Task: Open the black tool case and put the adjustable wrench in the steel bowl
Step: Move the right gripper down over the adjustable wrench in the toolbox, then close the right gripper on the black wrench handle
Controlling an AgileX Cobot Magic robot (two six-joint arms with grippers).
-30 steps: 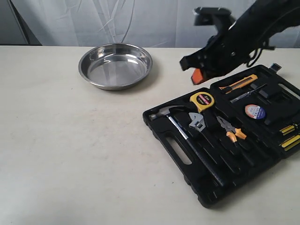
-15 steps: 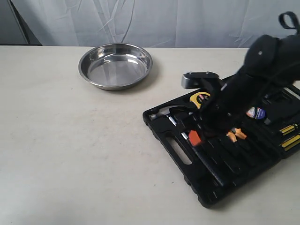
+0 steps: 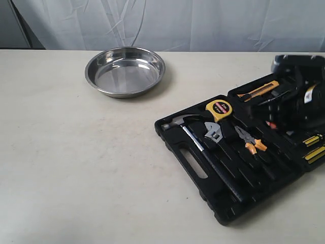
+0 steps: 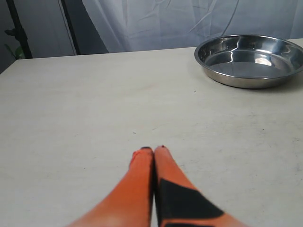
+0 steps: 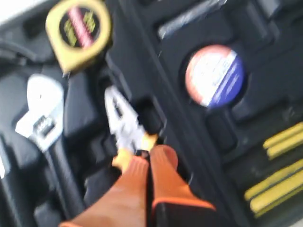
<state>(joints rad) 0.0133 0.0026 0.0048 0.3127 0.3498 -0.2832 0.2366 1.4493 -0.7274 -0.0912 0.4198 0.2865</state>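
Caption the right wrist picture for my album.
Shut right pincer over the pliers, adjustable wrench lying in the black tool case.

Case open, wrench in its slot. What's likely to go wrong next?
1. The right end effector is shut and sits by the pliers, not the adjustable wrench; it may grab the wrong tool.
2. The wrench lies close beside the hammer in the black tool case; a grasp may snag the hammer too.

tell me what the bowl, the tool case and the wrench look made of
The steel bowl: apparently polished stainless steel, mirror-like reflections inside.
The black tool case: likely moulded plastic, matte, shaped recesses.
The adjustable wrench: bright silvery metal head; black handle may be coated metal or plastic.
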